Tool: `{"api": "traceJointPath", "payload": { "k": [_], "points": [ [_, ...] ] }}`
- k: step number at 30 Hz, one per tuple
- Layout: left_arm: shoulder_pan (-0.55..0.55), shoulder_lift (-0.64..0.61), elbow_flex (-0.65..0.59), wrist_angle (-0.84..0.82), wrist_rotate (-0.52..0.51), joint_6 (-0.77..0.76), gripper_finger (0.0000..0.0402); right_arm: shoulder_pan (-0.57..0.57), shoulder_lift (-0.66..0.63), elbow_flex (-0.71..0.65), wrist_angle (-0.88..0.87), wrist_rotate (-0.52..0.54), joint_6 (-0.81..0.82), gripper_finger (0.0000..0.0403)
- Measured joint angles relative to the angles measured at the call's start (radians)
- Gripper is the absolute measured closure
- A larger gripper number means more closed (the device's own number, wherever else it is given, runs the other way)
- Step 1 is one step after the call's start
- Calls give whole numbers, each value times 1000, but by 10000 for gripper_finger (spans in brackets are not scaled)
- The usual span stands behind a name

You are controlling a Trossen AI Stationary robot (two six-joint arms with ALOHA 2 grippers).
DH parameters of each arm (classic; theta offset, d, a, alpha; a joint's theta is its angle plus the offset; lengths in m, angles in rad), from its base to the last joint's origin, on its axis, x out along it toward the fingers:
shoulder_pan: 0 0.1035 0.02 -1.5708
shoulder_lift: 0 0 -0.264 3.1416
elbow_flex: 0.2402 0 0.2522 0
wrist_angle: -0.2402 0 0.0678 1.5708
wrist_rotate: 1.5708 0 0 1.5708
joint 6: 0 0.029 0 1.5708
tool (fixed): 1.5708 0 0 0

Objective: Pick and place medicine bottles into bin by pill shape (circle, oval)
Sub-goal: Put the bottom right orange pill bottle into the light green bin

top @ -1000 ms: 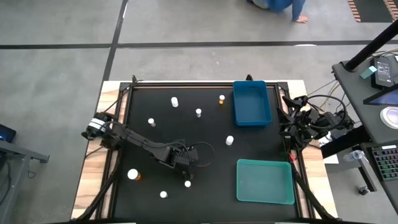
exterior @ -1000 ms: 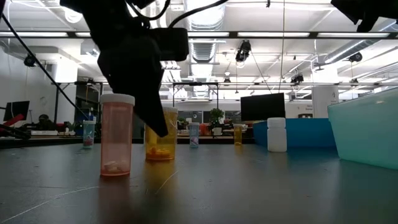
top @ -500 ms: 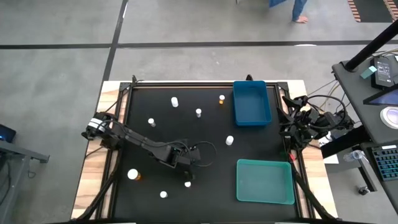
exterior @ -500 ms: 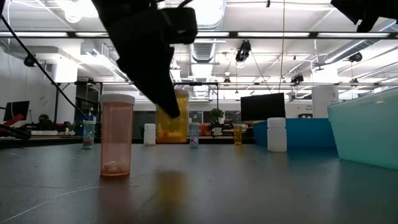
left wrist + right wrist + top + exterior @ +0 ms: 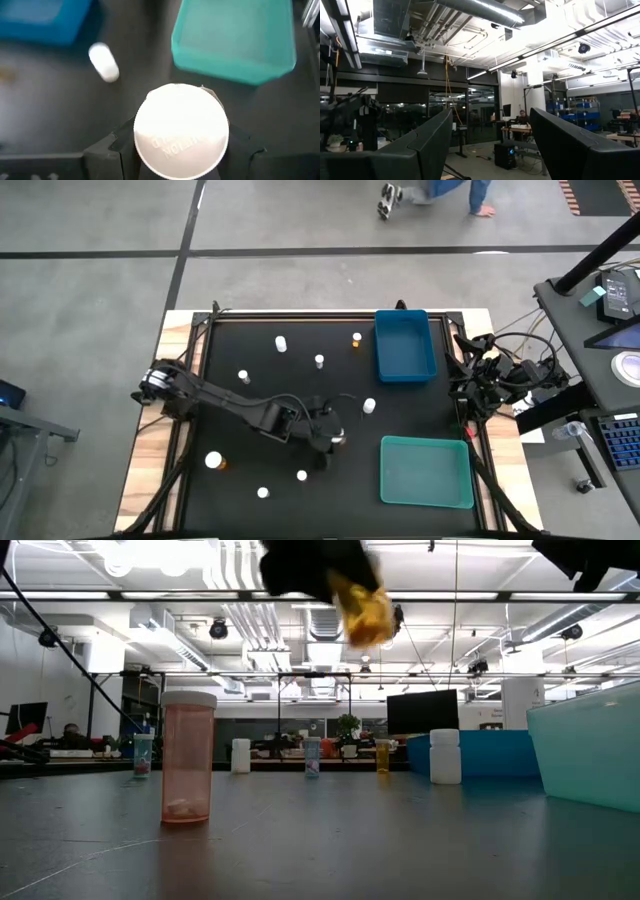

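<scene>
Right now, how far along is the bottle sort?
Done: nothing; the blue bin and teal bin look empty. In hand: the left gripper holds an amber bottle lifted off the table. Left: about eight bottles, like one near the blue bin. The right gripper waits open.

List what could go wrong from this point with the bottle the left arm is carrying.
The left gripper holds the amber bottle tilted in the air, gripped near its white cap; it might slip and fall onto the table. On its way to the teal bin it passes a small white bottle and could knock it over. The right gripper waits, parked at the table's edge.
</scene>
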Motion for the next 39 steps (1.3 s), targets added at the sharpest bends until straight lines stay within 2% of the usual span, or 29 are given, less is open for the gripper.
{"api": "traceJointPath", "payload": {
  "k": [3,10,16,22,25,29,31,35,39],
  "points": [
    [9,0,45,16,-17,49,227,0,0,0,-1,0,2,145],
    [30,7,50,247,-15,175,227,2,0,0,-3,0,24,145],
    [48,38,52,411,-12,214,227,2,0,30,-55,-2,84,145],
    [56,112,140,409,-2,254,227,2,1,155,-344,-113,256,145],
    [60,173,223,405,43,280,227,2,0,232,-507,-197,352,145],
    [61,261,368,316,61,290,228,2,2,307,-682,-324,460,145],
    [63,307,440,262,64,292,228,2,2,318,-702,-360,479,145],
    [68,392,560,178,75,292,228,2,2,320,-700,-362,485,145],
    [70,462,628,145,83,291,228,2,2,319,-700,-360,484,145]
  ]
}}
